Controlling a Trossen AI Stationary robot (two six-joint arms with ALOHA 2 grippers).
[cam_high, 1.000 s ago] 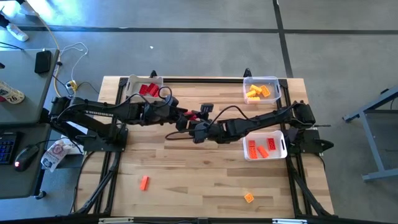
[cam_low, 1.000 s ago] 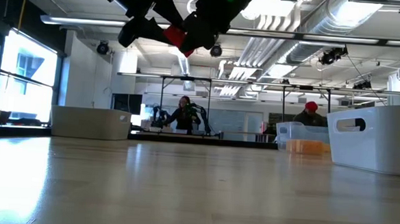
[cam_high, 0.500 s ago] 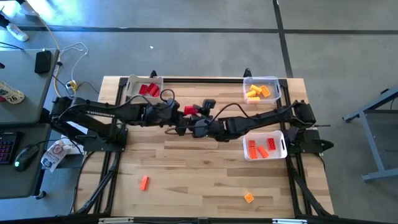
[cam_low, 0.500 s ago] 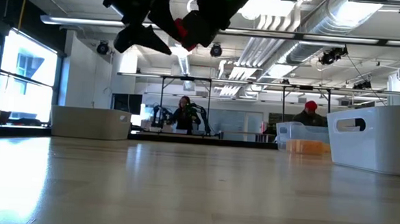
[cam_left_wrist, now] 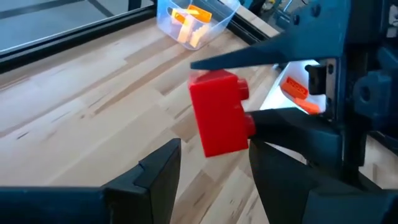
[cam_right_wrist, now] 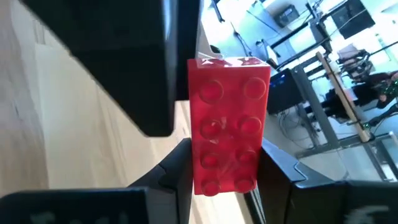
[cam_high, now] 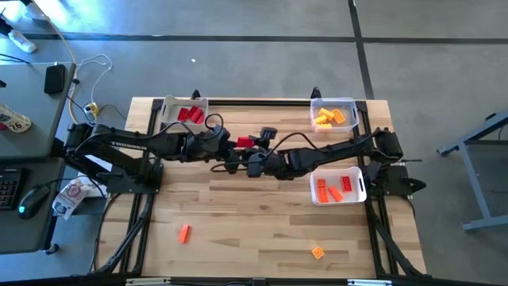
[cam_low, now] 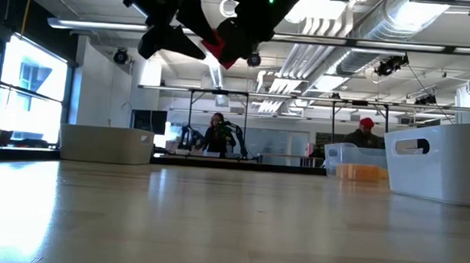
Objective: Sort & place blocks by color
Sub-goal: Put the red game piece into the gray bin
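Red plastic sits at the middle of your high view: a single red brick (cam_high: 244,141) hangs above the wooden table (cam_high: 238,214), pinched by the right gripper (cam_high: 248,146), whose arm reaches in from three o'clock. The left gripper (cam_high: 228,145) comes from nine o'clock and stands right against the brick, fingers spread. At eleven o'clock you have a bin of red blocks (cam_high: 189,114), at one o'clock a clear bin of yellow-orange blocks (cam_high: 332,118), and at three o'clock a white bin of orange blocks (cam_high: 336,187). Two loose orange blocks lie apart on the near boards, one at seven o'clock (cam_high: 184,233) and one at five o'clock (cam_high: 317,253).

In your low view the brick (cam_low: 216,49) shows at twelve o'clock, high over the tabletop, wedged among the dark fingers of both arms. A white bin (cam_low: 439,162) stands at three o'clock; people sit far behind.

Your left wrist view shows the brick (cam_left_wrist: 219,112) clamped by the other arm's fingers, while this arm's own fingers (cam_left_wrist: 160,171) stand apart on either side of it, not closed on it.

Your right wrist view shows the studded face of the brick (cam_right_wrist: 228,124) held fast between this gripper's two fingers (cam_right_wrist: 176,168).
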